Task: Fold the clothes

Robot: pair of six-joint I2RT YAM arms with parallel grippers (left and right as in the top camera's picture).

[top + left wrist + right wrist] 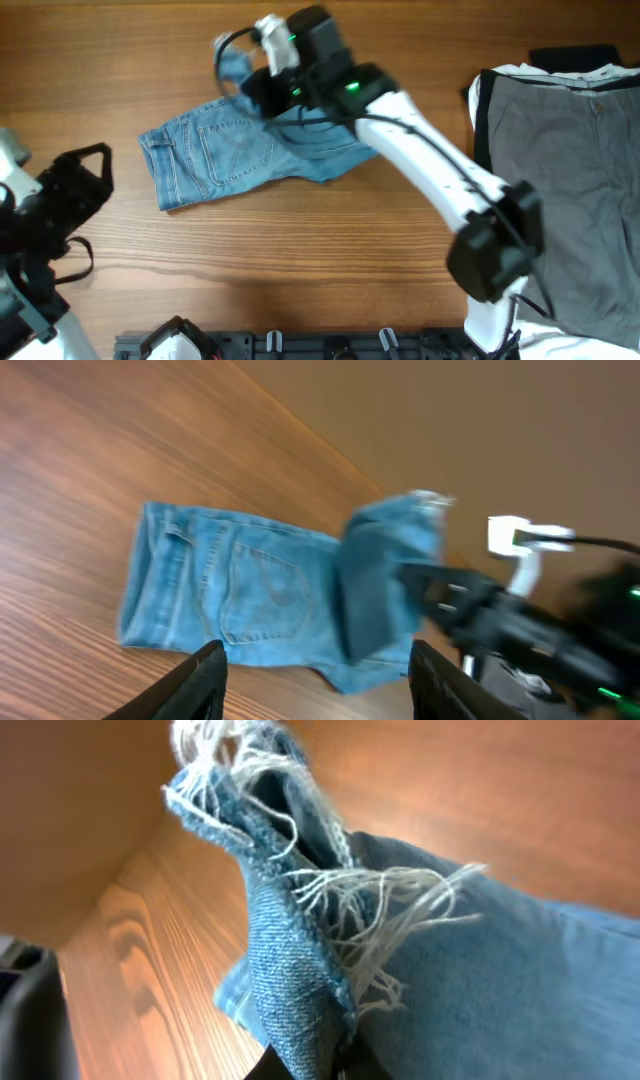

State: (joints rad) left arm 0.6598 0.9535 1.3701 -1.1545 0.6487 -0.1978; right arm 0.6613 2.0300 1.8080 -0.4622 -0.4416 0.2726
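Grey shorts (560, 170) lie on the wooden table (300, 260).

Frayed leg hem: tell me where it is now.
The frayed hem is pinched in the right gripper, held up above the jeans near the top centre of the overhead view.

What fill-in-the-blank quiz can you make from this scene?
The right gripper pinches the jeans by a ____ hem.
The left gripper is ____, holding nothing.
The table is made of ____.
Missing words: frayed; open; wood.
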